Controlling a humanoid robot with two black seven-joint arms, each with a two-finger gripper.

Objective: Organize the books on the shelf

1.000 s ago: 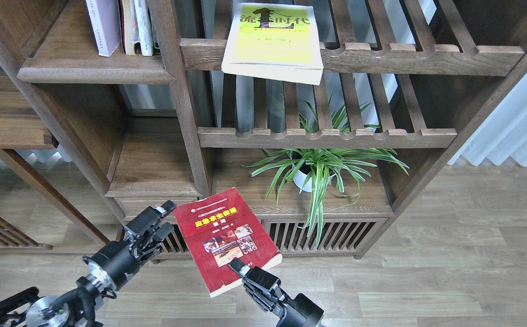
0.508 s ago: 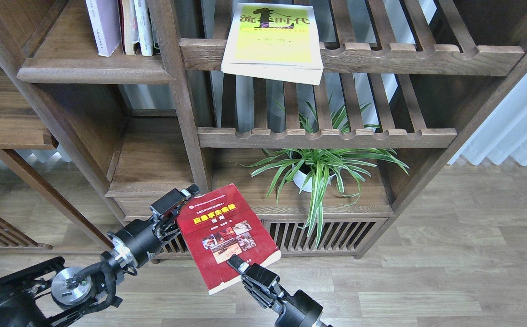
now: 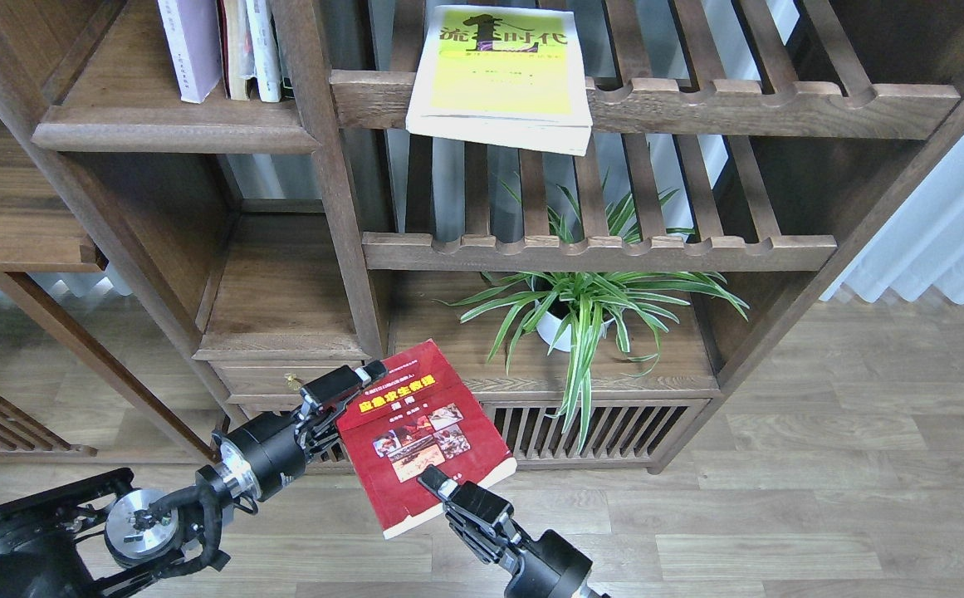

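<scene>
Dark red paperback with small photos (image 3: pixel 423 436), below the potted spider plant (image 3: pixel 585 311): right gripper (image 3: pixel 436 482) clamps its near edge, left gripper (image 3: pixel 357 378) clamps its far-left corner.

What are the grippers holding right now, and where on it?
Right gripper pinches the dark red paperback at its near bottom edge; left gripper meets its upper-left corner.

1. The top edge cuts off the lavender-white book (image 3: pixel 191 46) and the thin books (image 3: pixel 251 46) beside it.
2. The yellow-green book (image 3: pixel 502 71) hides part of the slatted rack (image 3: pixel 747 108).
3. The dark red book (image 3: pixel 423 436) covers the lower finger of the right gripper (image 3: pixel 436 484).
4. The left gripper (image 3: pixel 349 384) meets that book's left edge; its grip is unclear.
5. Leaves hide most of the plant pot (image 3: pixel 552 328).
6. The small print on every cover is unreadable.
</scene>
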